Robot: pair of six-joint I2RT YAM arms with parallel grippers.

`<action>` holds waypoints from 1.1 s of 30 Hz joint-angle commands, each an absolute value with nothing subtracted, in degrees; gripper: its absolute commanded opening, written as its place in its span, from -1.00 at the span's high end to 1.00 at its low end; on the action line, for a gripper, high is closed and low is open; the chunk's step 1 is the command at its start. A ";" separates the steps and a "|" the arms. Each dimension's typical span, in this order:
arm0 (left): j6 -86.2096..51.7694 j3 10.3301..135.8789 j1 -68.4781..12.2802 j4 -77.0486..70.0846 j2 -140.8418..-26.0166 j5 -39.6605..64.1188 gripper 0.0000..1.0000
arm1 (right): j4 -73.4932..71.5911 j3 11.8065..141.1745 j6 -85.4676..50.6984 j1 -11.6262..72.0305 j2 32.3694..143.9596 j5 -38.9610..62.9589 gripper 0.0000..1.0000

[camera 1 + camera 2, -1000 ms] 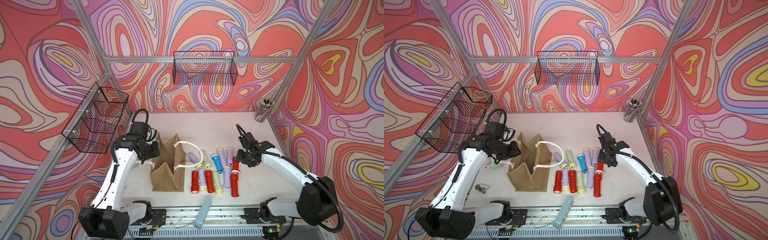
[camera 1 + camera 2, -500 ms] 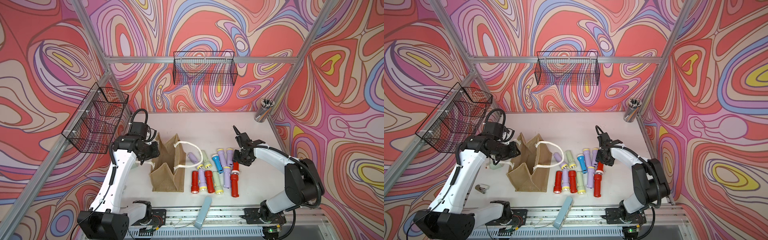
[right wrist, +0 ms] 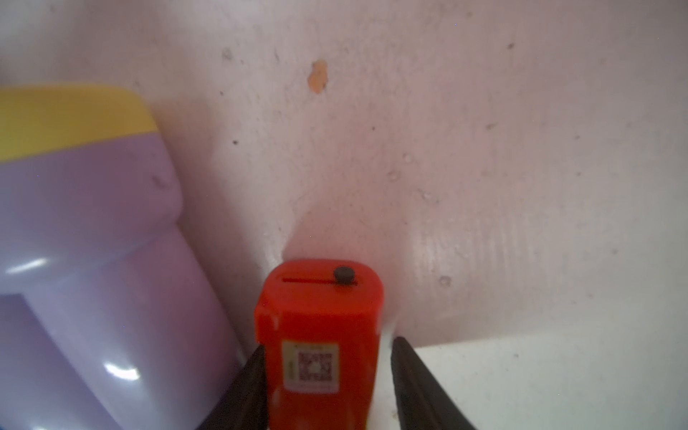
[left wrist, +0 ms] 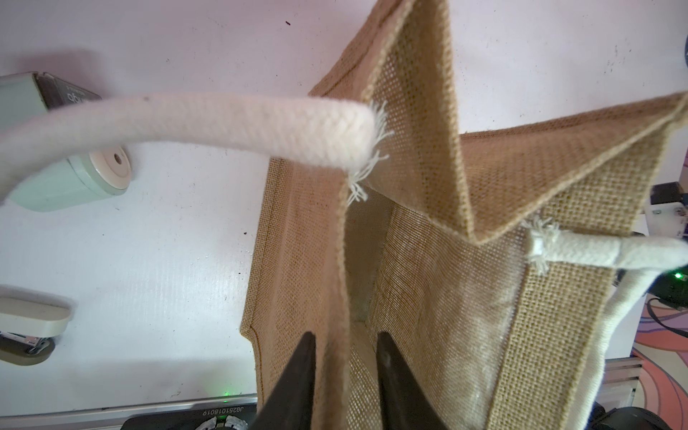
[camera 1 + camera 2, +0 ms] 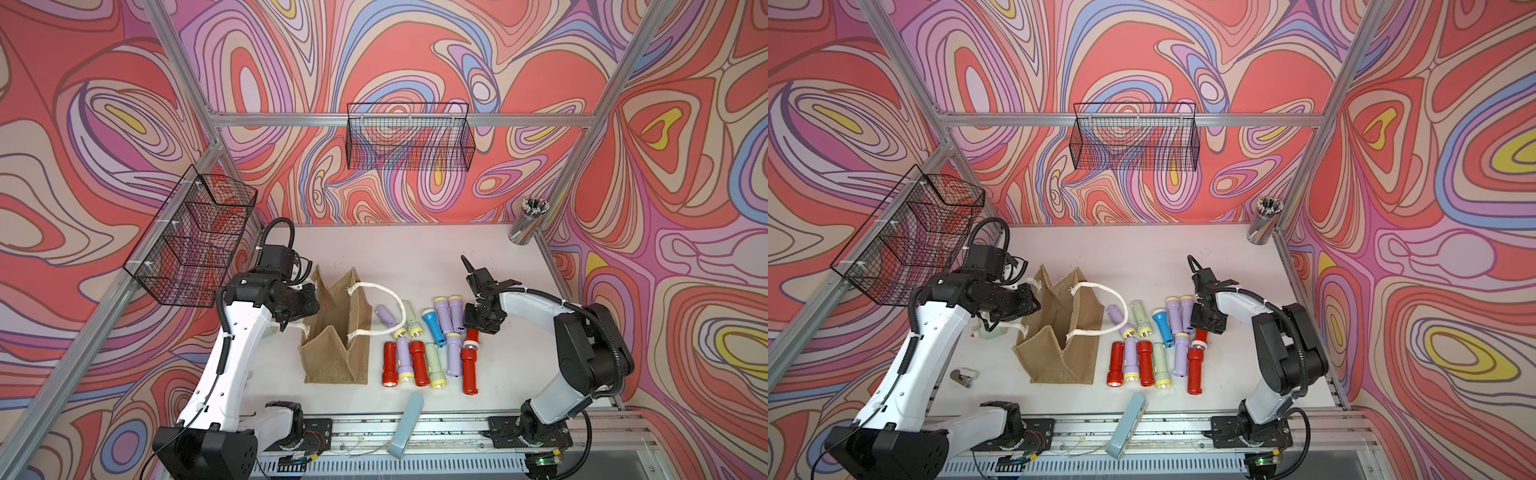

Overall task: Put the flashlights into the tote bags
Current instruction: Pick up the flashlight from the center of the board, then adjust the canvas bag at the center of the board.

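Observation:
The tan tote bag (image 5: 336,357) (image 5: 1059,361) stands open on the table, one white rope handle (image 5: 386,291) draped toward the flashlights. My left gripper (image 5: 307,309) (image 4: 344,335) sits astride the bag's left wall rim; one finger touches the fabric and a gap shows beside the other. Several flashlights (image 5: 415,353) lie in loose rows right of the bag: red, lilac, pale green and one blue (image 5: 432,326). My right gripper (image 5: 478,328) (image 3: 327,346) is low over the tail of a red flashlight (image 5: 472,337) (image 3: 320,305). Its jaws flank the body, with a thin gap on one side.
A lilac flashlight (image 3: 93,242) lies right beside the red one. A grey-blue bar (image 5: 405,424) rests on the front rail. Black wire baskets hang on the back wall (image 5: 409,137) and left wall (image 5: 191,241). A pen cup (image 5: 525,220) stands back right. A stapler (image 5: 963,376) and a pale green item (image 4: 74,178) lie left of the bag.
My right arm folded in and lowered its gripper onto the red flashlight's tail, the jaws narrowing around it. The left arm and the bag stayed put.

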State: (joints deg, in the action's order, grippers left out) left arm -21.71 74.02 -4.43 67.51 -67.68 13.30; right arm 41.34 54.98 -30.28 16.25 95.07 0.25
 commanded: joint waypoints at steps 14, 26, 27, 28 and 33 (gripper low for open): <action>-23.36 72.16 -4.20 66.66 -66.67 14.78 0.36 | 42.81 54.79 -28.62 15.97 96.22 -4.27 0.51; -25.83 72.30 -4.22 65.13 -65.92 17.66 0.52 | 50.24 65.88 -25.23 16.00 90.41 -9.75 0.81; -25.93 72.08 -4.21 65.05 -65.94 17.87 0.53 | 50.67 67.03 -25.28 16.00 89.88 -9.32 0.83; -26.00 71.69 -4.17 64.81 -65.79 17.93 0.53 | 51.06 68.25 -25.23 16.01 89.37 -8.60 0.86; -25.64 71.36 -4.22 66.10 -65.91 14.33 0.53 | 52.12 73.90 -26.45 16.25 87.22 -4.42 0.91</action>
